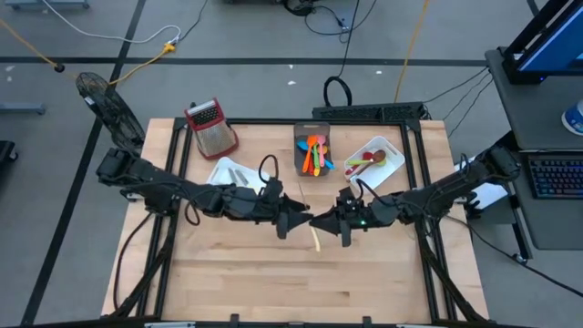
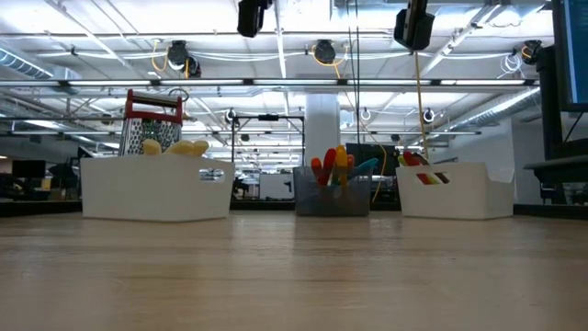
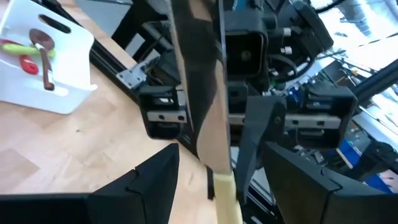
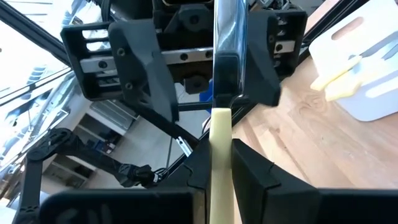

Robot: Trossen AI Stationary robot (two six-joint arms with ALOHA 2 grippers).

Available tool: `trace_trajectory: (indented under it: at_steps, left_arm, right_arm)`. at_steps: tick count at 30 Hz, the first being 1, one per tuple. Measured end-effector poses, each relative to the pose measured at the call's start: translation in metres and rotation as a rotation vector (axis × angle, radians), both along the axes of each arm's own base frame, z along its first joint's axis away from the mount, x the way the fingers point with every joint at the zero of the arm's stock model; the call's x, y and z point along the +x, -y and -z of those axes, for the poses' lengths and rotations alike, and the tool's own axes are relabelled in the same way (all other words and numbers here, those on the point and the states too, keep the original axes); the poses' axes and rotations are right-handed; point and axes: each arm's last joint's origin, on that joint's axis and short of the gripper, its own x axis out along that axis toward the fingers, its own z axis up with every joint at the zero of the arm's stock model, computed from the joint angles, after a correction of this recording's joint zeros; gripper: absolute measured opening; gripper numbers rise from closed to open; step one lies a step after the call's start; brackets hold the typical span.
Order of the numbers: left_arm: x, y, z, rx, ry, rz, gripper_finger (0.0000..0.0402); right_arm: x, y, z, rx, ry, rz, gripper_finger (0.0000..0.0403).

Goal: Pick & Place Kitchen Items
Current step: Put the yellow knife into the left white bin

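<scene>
Right end effector point(image 1: 330, 225): at mid-table, tip pointing left toward the other arm; its fingers are closed on the cream handle of a knife, as the right wrist view shows, with a dark finger on each side of the handle.
Left end effector point(image 1: 293, 220): facing the right one tip to tip, just beside it; its fingers point(image 3: 152, 180) stand partly open on either side of the knife's blade, and whether they touch the blade cannot be told.
Knife point(image 4: 222, 93): cream handle and shiny metal blade, held off the table between the two end effectors; the handle end shows in the high view as a pale sliver just near of the right end effector.
Left white bin point(image 1: 219, 170): far left part of the table, holding cream-handled cutlery point(image 1: 239, 175).
Grey bin point(image 1: 312, 129): far centre, holding orange, red, green and blue plastic utensils point(image 1: 314, 155).
Right white bin point(image 1: 393, 155): far right, lying at an angle, holding a brown wooden spoon point(image 1: 363, 164) together with red, green and pink pieces.
Box grater point(image 1: 211, 128): red-topped, metal, at the far left corner, just beyond the left white bin.
Table point(image 1: 246, 273): light wood, its near half bare.
Low view: the three bins stand in a row at the far side, the grater behind the left one; only the arms' low-hanging parts show at the top.
</scene>
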Motion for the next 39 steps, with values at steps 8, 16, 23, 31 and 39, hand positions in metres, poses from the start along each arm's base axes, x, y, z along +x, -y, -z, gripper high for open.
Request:
trace_trajectory:
  at_steps: [8, 16, 23, 31, 39]
  left_arm:
    - [0.002, -0.009, 0.0, 0.008, 0.0, -0.022, 0.0234]
    - [0.003, -0.012, 0.0, 0.005, -0.001, -0.004, 0.0234]
    - [0.003, -0.013, 0.0, 0.005, -0.002, -0.004, 0.0234]
    - [0.005, -0.02, 0.0, 0.003, -0.001, -0.012, 0.019]
    - [0.005, -0.021, -0.001, 0.009, 0.008, 0.019, 0.0104]
  right_arm:
    - [0.003, 0.008, 0.0, -0.002, 0.0, 0.027, 0.003]
    - [0.006, 0.018, -0.004, -0.011, 0.036, 0.043, 0.003]
    - [0.008, 0.024, -0.005, -0.014, 0.047, 0.065, 0.003]
    - [0.007, 0.022, -0.005, -0.009, 0.046, 0.035, 0.003]
    - [0.007, 0.022, -0.004, -0.009, 0.044, 0.033, 0.003]
